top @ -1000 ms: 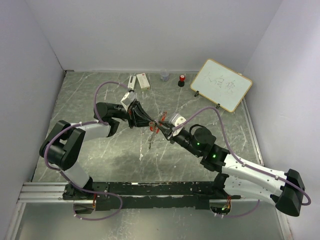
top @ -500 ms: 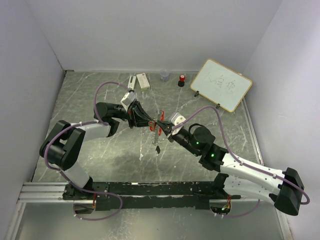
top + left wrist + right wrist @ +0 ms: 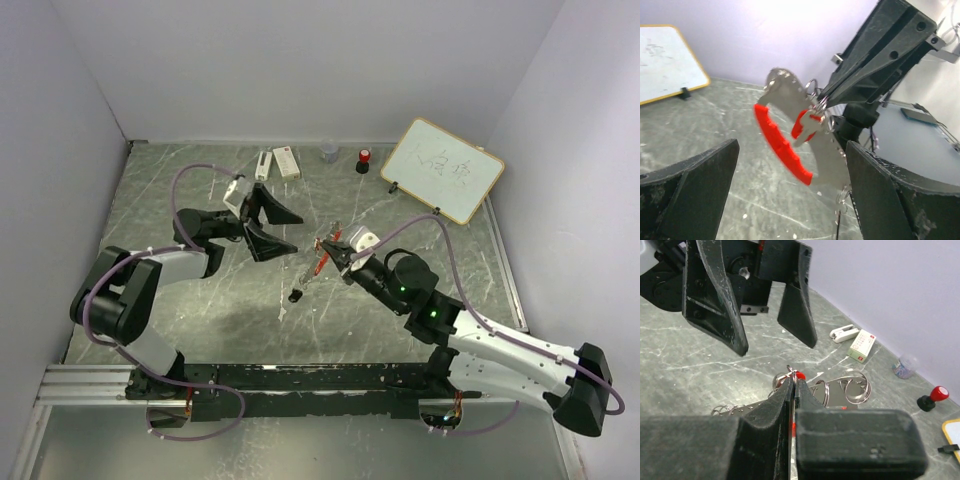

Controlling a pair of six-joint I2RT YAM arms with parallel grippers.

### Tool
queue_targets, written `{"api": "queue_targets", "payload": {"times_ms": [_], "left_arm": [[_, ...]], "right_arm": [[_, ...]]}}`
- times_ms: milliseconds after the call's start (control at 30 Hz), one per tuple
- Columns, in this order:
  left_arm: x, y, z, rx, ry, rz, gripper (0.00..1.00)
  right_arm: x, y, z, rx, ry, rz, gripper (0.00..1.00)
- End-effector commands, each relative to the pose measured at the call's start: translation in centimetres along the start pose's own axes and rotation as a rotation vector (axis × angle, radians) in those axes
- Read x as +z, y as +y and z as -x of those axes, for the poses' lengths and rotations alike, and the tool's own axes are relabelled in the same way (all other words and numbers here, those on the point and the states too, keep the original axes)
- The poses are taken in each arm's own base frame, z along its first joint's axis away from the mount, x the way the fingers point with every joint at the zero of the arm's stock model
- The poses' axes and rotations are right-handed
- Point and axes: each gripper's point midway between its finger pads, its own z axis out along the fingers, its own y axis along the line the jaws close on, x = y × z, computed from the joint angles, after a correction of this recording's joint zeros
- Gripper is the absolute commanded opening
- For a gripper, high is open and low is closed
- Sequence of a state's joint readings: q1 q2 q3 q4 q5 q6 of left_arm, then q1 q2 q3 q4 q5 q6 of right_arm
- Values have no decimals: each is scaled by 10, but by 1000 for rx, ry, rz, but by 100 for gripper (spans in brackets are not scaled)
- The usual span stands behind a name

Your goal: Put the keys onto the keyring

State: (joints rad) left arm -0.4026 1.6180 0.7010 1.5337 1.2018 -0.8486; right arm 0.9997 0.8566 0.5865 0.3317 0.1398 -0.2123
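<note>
Right claw (image 3: 792, 387) is pressed together on the keyring (image 3: 785, 95). It pinches the cluster of thin silver loops and carries the bunch above the table (image 3: 180, 200), near the middle of the workspace.

From that pinch the red fob (image 3: 780, 152) slants away. In the top view its long axis runs from the claw's tips at the upper right down toward the lower left, tilted rather than level. A small red piece sits right against the loops, and I take it for the red-tagged key (image 3: 805, 125). The black-tagged key (image 3: 296, 296) dangles at the low end of the bunch. I cannot tell whether it touches the table.

Further out, my left claw (image 3: 298, 233) is spread wide. It faces the bunch from the left and stands apart from it, gripping nothing.

Both keys seem to hang with the ring, so I judge the threading to be done or nearly so. No view shows a key's hole actually sitting on the ring wire, so I still have to confirm that. If both keys are on, only setting the bunch down is left.
</note>
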Motion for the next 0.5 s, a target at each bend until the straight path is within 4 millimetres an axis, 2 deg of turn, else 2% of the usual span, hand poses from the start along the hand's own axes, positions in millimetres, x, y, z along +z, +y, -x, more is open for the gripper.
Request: {"api": "queue_targets", "payload": {"times_ms": [0, 267, 467], "left_arm": [[-13, -15, 42, 302, -131, 13, 98], [-16, -17, 43, 343, -164, 49, 98], [-8, -37, 43, 438, -180, 22, 98]], "right_arm": [[-6, -13, 10, -25, -28, -52, 0], [-7, -7, 6, -70, -5, -7, 0], [-2, 1, 1, -83, 16, 60, 0]]}}
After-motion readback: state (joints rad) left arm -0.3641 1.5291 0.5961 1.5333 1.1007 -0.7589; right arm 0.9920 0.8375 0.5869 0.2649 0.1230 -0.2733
